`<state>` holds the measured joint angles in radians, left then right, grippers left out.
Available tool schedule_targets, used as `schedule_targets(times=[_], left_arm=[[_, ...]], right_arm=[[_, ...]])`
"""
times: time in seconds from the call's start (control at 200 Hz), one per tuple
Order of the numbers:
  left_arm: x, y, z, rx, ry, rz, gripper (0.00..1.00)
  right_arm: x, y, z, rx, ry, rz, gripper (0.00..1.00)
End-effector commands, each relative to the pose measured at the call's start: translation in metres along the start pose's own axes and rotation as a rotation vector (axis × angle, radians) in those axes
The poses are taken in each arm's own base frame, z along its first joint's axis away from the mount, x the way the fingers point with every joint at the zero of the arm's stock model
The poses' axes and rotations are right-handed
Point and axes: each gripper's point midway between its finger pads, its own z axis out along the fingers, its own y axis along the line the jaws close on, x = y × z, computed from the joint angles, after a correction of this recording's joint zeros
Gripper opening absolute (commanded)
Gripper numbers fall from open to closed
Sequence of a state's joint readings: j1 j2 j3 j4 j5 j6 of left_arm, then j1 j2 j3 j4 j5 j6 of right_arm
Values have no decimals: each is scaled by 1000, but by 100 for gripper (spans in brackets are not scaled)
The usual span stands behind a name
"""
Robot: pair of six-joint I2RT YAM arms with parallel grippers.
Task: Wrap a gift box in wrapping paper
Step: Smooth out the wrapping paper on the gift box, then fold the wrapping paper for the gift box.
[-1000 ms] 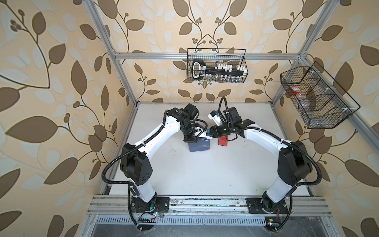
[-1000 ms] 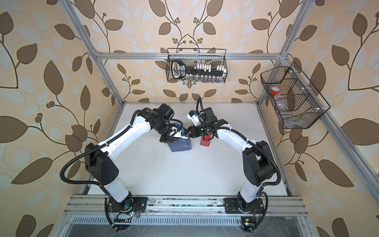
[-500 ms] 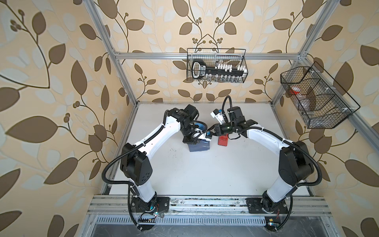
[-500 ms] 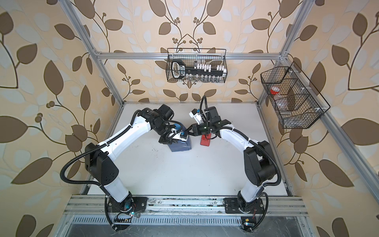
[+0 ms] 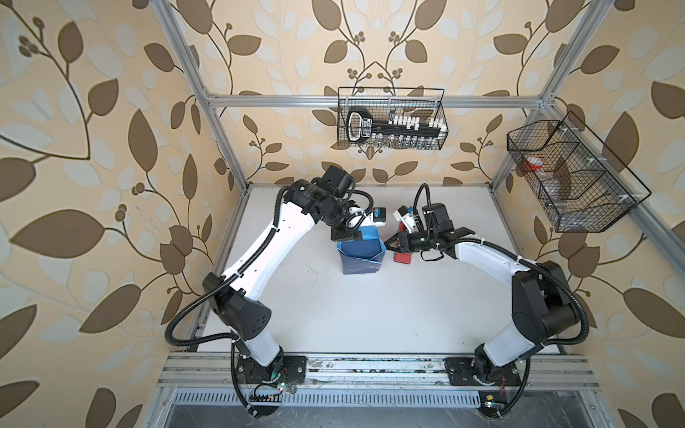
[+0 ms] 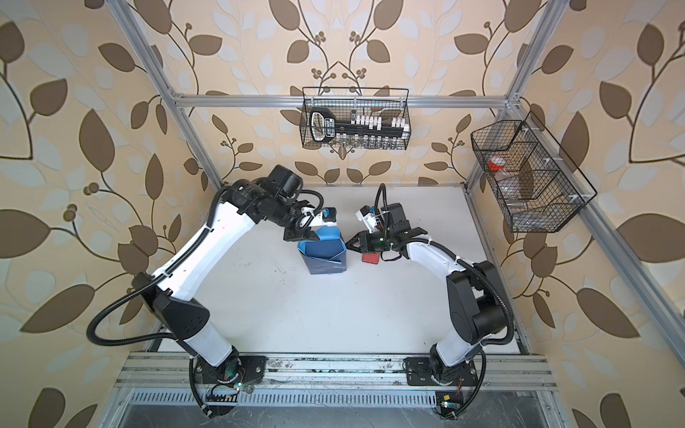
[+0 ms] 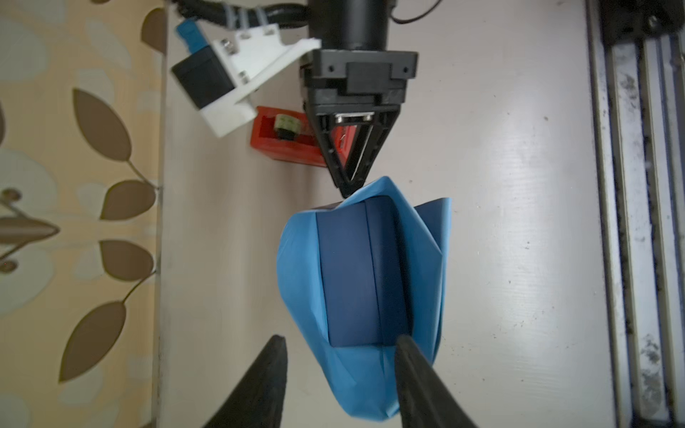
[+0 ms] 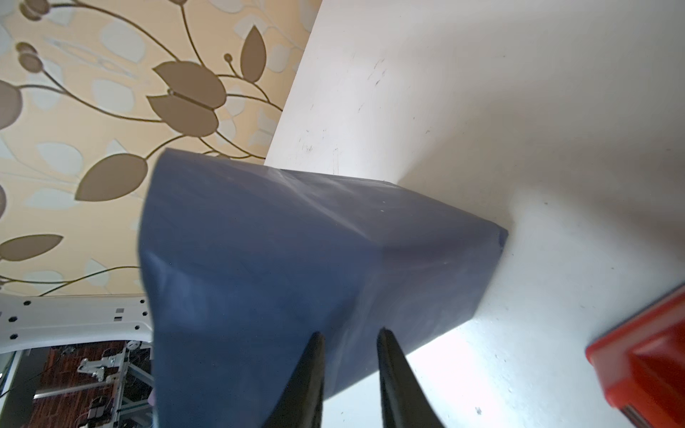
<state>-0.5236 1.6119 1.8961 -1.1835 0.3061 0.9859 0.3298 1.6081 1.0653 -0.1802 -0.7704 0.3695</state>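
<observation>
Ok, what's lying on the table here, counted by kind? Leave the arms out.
Box: 1, navy
Paper: 1, a blue sheet folded up around the box
Dispenser: 1, red
Total: 3

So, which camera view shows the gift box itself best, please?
The left wrist view: the navy gift box shows bare inside the open wrapping paper. Right wrist view shows essentially only paper; both top views show the box too, but smaller.
</observation>
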Motion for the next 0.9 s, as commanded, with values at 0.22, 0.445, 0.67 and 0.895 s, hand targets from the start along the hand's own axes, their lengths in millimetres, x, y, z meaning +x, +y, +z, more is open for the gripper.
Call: schedule_targets(times=[0.22,0.445,0.67,0.895], left_arm=[[107,17,-25,-148,-49,-915,13],[117,24,34,25,-297,-1299,0],[105,30,53,159,-420,-1432,0],[99,1,83,318,-399,-1526,0]], right_arm=[[-13,3,-16,41,-78,-30,27],[-6,4,-6,17,-48,-33,26],[3,11,9,-14,-17,-32,26],[4,11,12,-22,-21,-17,26]])
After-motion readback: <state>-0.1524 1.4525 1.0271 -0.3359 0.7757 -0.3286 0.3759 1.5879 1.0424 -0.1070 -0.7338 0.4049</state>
